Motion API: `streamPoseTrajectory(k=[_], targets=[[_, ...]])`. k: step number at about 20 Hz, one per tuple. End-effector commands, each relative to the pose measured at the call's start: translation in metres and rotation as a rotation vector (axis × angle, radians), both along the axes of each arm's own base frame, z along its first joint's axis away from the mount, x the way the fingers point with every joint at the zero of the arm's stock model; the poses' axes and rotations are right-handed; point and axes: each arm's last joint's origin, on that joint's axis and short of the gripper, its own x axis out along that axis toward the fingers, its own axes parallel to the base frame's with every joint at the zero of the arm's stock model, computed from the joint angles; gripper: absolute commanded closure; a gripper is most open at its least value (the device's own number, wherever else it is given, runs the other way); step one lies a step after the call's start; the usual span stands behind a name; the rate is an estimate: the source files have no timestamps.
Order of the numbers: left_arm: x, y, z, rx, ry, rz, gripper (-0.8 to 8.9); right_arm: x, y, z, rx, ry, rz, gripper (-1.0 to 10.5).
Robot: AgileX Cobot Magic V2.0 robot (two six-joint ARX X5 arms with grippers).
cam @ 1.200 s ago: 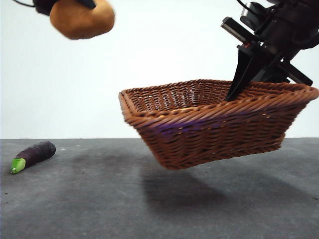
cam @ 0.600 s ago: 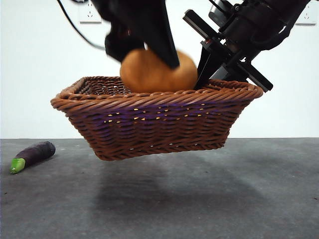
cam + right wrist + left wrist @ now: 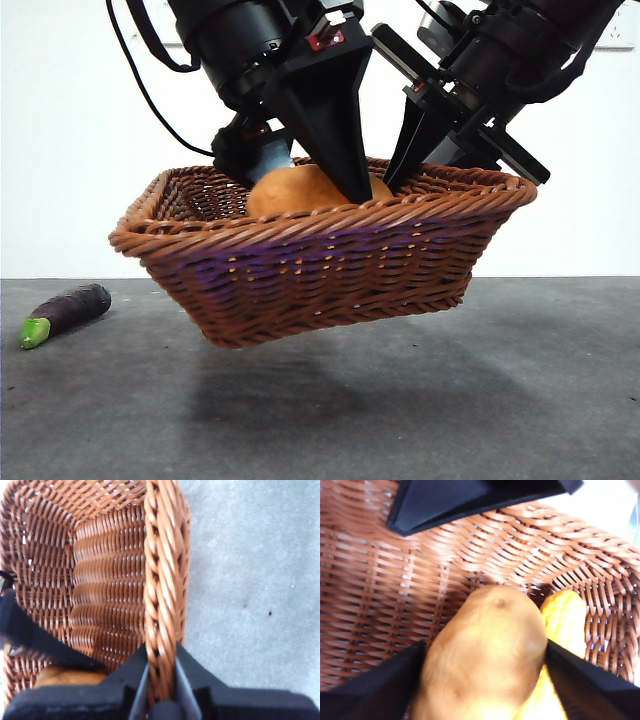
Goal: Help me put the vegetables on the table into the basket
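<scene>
The basket (image 3: 320, 265) is held clear of the surface (image 3: 500, 400), tilted, its braided rim pinched between the closed jaws of the right gripper (image 3: 161, 680). Inside it, the potato (image 3: 485, 655) is between the opening jaws of the left gripper (image 3: 482, 680) — seen just above the rim in the front view. The corn (image 3: 562, 630) lies in the basket, touching the potato. The eggplant (image 3: 65, 313) lies on the surface, well apart from the basket.
</scene>
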Motion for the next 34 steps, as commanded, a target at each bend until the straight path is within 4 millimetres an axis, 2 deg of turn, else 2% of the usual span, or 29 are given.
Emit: streamPoseTrajectory(k=[1, 4, 6, 8, 11, 12, 14, 16, 18, 22, 24, 27, 29, 34], targets=[[-0.002, 0.002, 0.000, 0.007, 0.010, 0.014, 2.60, 0.001, 0.001, 0.000, 0.018, -0.006, 0.009, 9.6], [-0.008, 0.013, 0.021, -0.035, -0.032, 0.044, 2.60, 0.001, 0.001, 0.000, 0.018, -0.006, 0.009, 9.6], [-0.015, 0.033, 0.045, -0.057, -0.089, 0.096, 2.61, 0.001, 0.001, 0.000, 0.015, -0.012, 0.014, 9.6], [-0.024, 0.062, 0.074, -0.049, -0.209, 0.248, 2.60, 0.002, -0.001, 0.001, 0.015, -0.014, 0.009, 9.6], [-0.034, 0.118, 0.113, -0.070, -0.383, 0.572, 2.60, 0.005, -0.006, 0.004, 0.017, -0.029, -0.006, 9.6], [-0.034, 0.136, 0.119, -0.059, -0.424, 0.672, 2.61, 0.004, -0.007, 0.007, 0.023, -0.042, -0.007, 9.6], [-0.022, 0.167, 0.119, -0.029, -0.431, 0.826, 2.61, 0.001, -0.010, 0.019, 0.043, -0.082, -0.013, 9.6], [-0.001, 0.181, 0.108, 0.015, -0.398, 0.906, 2.60, -0.005, -0.013, 0.031, 0.062, -0.119, -0.013, 9.6], [0.028, 0.191, 0.088, 0.065, -0.348, 0.959, 2.60, -0.011, -0.017, 0.043, 0.079, -0.153, -0.013, 9.6], [0.091, 0.200, 0.030, 0.093, -0.249, 0.991, 2.60, -0.024, -0.023, 0.056, 0.088, -0.178, -0.010, 9.6], [0.115, 0.204, 0.001, 0.118, -0.213, 1.010, 2.60, -0.029, -0.025, 0.059, 0.075, -0.184, -0.001, 9.6], [0.137, 0.211, -0.040, 0.160, -0.153, 1.026, 2.60, -0.030, -0.026, 0.059, 0.065, -0.188, -0.002, 9.6], [0.146, 0.215, -0.060, 0.180, -0.124, 1.035, 2.61, -0.030, -0.027, 0.059, 0.054, -0.189, 0.001, 9.6], [0.154, 0.215, -0.088, 0.205, -0.052, 1.044, 2.83, -0.030, -0.027, 0.058, 0.037, -0.197, -0.007, 9.6]])
